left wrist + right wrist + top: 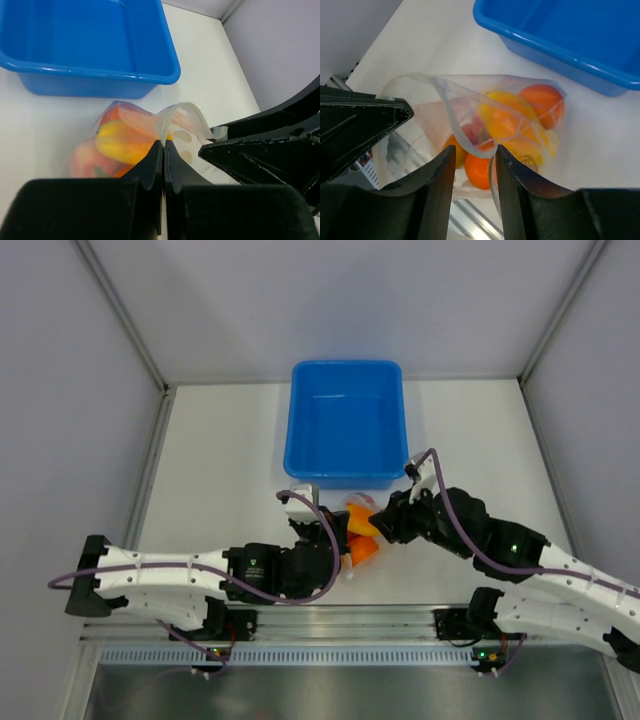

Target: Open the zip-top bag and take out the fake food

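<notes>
jaws of left gripper (164,146) pinch zip-top bag (131,131) rim; right gripper (475,154) stands spread.

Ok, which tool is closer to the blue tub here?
Right, by a little. The right tool sits just off the blue tub's near right corner, jaws apart around the zip-top bag's rim. The left tool is further back, pinching the bag's edge.

No legible text, labels, brands or numbers in any view.
</notes>
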You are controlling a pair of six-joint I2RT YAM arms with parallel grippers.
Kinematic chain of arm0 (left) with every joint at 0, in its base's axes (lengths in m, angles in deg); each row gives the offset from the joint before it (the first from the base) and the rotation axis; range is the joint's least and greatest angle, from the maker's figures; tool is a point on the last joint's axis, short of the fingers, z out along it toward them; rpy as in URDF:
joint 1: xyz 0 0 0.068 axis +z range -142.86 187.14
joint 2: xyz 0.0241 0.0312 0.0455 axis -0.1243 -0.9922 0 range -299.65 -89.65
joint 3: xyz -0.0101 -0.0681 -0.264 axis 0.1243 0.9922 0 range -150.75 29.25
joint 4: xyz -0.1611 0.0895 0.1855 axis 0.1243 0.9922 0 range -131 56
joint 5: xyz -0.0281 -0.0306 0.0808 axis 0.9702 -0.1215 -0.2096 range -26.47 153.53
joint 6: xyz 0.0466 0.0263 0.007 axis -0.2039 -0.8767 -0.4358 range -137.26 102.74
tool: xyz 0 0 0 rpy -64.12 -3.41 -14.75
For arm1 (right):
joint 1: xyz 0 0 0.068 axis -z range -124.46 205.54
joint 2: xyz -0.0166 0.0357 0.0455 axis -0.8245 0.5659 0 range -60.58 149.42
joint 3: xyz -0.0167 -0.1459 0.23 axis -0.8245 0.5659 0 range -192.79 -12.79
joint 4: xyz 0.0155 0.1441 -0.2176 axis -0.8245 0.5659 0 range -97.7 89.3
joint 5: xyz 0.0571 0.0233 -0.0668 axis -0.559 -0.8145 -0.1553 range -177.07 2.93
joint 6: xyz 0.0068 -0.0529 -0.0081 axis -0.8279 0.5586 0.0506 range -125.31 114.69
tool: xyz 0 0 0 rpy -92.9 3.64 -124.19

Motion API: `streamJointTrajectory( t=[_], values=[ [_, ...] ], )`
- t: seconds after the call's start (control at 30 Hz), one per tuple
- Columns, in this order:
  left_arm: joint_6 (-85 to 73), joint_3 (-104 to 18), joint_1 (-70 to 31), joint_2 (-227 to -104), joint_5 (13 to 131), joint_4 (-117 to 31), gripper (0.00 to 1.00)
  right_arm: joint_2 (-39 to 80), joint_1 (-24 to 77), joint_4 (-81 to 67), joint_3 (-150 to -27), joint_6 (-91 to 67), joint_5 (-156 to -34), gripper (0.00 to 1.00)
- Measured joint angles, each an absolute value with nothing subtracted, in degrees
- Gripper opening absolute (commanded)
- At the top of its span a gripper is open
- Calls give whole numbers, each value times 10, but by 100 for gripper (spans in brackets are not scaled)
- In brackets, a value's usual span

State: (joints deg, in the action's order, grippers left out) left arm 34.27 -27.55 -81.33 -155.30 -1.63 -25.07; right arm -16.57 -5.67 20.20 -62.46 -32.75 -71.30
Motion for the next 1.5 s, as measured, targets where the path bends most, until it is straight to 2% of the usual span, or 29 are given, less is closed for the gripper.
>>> streamJointTrajectory(
  t=[0.27, 0.6, 0.87, 1.03, 1.23, 1.5],
  values=[
    [376, -275, -784, -1555, 39, -251, 0, -153, -57, 177, -618, -301, -781, 37],
    [401, -275, -760, -1578, 92, -251, 0, -228, -57, 208, -632, -279, -723, 40],
    [414, -286, -747, -1586, 124, -251, 0, -214, -57, 205, -632, -231, -818, 41],
    [425, -291, -747, -1587, 147, -251, 0, -192, -57, 171, -586, -206, -835, 49],
    [445, -297, -746, -1576, 184, -251, 0, -151, -57, 152, -561, -181, -799, 55],
    [480, -266, -681, -1552, 313, -302, 0, -136, -57, 122, -532, -132, -753, 59]
  ],
)
